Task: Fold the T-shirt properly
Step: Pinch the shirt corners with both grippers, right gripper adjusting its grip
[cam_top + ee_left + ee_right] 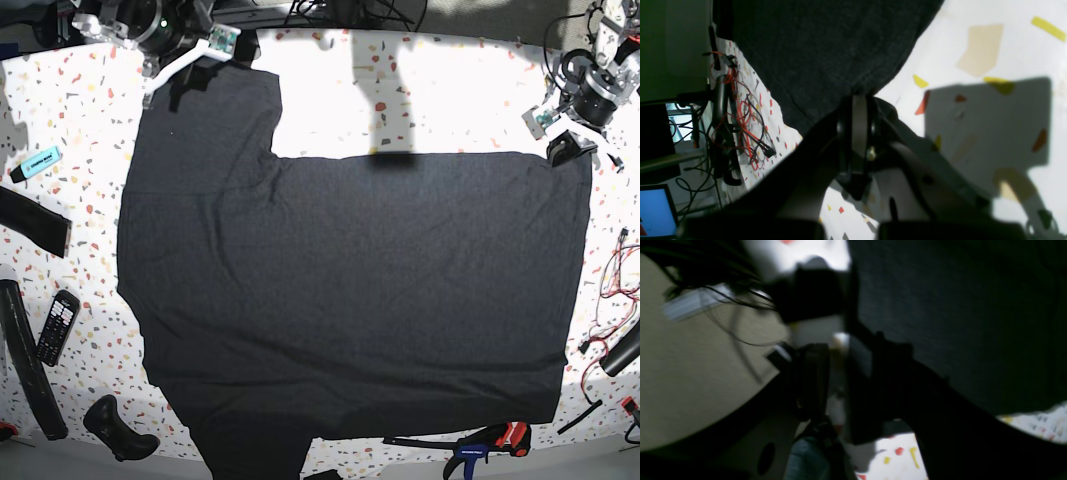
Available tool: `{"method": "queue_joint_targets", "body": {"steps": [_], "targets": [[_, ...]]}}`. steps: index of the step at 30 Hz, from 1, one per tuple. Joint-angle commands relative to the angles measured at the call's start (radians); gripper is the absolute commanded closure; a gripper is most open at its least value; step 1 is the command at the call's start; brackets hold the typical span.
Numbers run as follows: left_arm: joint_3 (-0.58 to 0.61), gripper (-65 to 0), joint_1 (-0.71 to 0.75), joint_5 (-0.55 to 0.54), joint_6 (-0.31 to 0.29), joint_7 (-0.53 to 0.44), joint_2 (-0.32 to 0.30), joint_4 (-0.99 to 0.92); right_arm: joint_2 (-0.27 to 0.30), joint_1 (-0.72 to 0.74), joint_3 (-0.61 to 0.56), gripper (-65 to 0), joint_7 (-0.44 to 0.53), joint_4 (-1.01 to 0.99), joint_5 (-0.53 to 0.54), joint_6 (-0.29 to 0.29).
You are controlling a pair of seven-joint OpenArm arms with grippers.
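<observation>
T-shirt [350, 290] spread flat, plain dark side up, over most of the speckled white table [450, 100]; one sleeve toward the far left corner, another running off the near edge at lower left. Far right corner of the cloth pinched in the left gripper [566, 150], jaws closed tight on the fabric edge; same pinch seen close in the left wrist view, T-shirt [826, 56] hanging from the clamped fingers [858, 133]. Right gripper [190, 72] at the far left sleeve, jaws partly apart; right wrist view blurred and dark, T-shirt [957, 323] edge lying below the fingers [813, 380], not gripped. Left of the shirt: blue marker [38, 163], black remote [57, 326], black straps [30, 222]. Near edge right: clamp [490, 445] with red and blue handles. Right edge: tangle of red and black wires [615, 300].
</observation>
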Motion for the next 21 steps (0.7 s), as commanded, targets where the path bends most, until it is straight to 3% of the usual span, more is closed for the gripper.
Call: {"method": "queue_joint_targets", "body": {"steps": [1, 10, 17, 21], "targets": [[-0.001, 0.0, 0.008, 0.003, -0.005, -0.005, -0.008, 0.006, 0.009, -0.003, 0.006, -26.5, 0.011, 0.019, 0.009, 0.012], [-0.001, 0.0, 0.008, 0.003, -0.005, -0.004, -0.008, 0.006, 0.009, -0.003, 0.006, -26.5, -0.021, 0.009, 0.0, 0.021], [-0.001, 0.0, 0.008, 0.003, -0.006, -0.004, -0.008, 0.006, 0.009, 0.0, 0.008, -26.5, -0.034, -0.007, -0.143, 0.019], [-0.001, 0.0, 0.008, 0.003, -0.006, -0.004, -0.008, 0.006, 0.009, 0.0, 0.008, -26.4, -0.038, -0.007, -0.155, -0.036]]}}
